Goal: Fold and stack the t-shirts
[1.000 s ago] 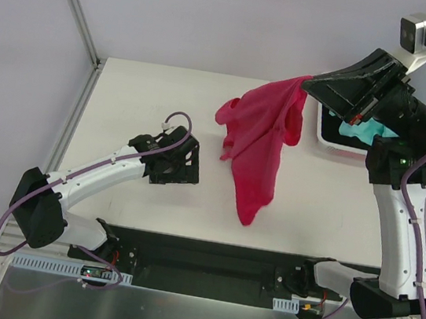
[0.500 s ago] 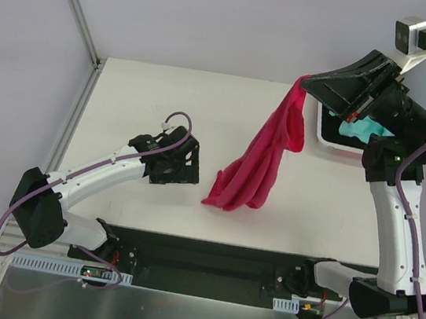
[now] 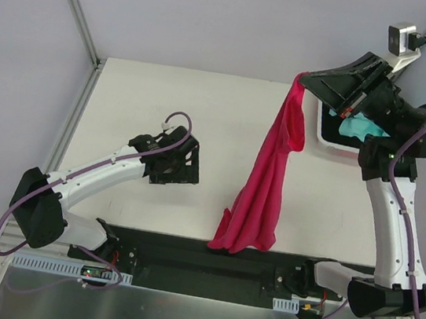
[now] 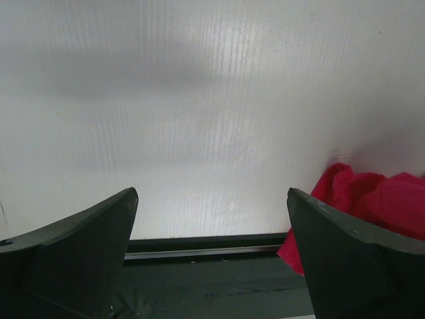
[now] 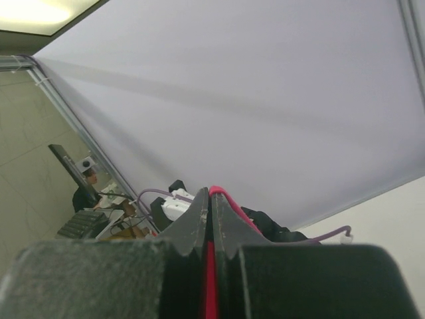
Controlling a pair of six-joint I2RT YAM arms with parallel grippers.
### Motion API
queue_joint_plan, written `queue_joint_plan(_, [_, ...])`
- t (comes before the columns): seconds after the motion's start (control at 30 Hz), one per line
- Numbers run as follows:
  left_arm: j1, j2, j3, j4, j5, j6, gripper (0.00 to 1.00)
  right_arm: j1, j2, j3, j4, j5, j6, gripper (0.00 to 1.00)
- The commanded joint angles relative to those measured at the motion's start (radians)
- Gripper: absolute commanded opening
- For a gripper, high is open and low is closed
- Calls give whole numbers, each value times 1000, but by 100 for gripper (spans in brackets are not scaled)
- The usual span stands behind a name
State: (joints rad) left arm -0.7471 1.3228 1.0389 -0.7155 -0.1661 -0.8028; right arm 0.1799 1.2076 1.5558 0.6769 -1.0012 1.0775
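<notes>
My right gripper [image 3: 307, 79] is clamped on one edge of the pink t-shirt [image 3: 263, 184], held high. The cloth hangs limp straight below the fingers, its lower end bunching at the table's [image 3: 150, 95] near edge. It looks light and floppy, so I'd take a second corner. My left gripper [image 3: 175, 160] hovers low, jaws wide and empty, with that bunched end off to its right.

The left arm [image 3: 92, 174] reaches low and forward with its wrist tipped down. The left gripper [image 3: 174, 164] has its two dark fingers [image 4: 73, 246] spread wide, with nothing between them. The right arm [image 3: 394, 225] stands tall, its elbow high and forearm reaching left. The right gripper [image 3: 305, 80] is up in the air, jaws pressed together on a fold of the magenta-pink t-shirt [image 3: 260, 190], which hangs below the hand.
</notes>
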Motion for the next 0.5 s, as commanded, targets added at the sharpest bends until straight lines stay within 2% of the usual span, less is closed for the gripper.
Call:
queue_joint_plan(0.0, [-8,4,-2,-2,-23,-18,96,-26,-31,-40,-3,41,-103,1])
queue_joint_plan(0.17, [-8,9,-2,1,-21,-16,95,-72,27,-56,-30,18,-162,1])
queue_joint_plan(0.33, [-14,19,-8,10,-12,-22,96,-114,142,59,65,6,-49,1])
queue_joint_plan(0.47, [-23,30,-19,14,-7,-29,96,-148,210,122,96,32,-19,1])
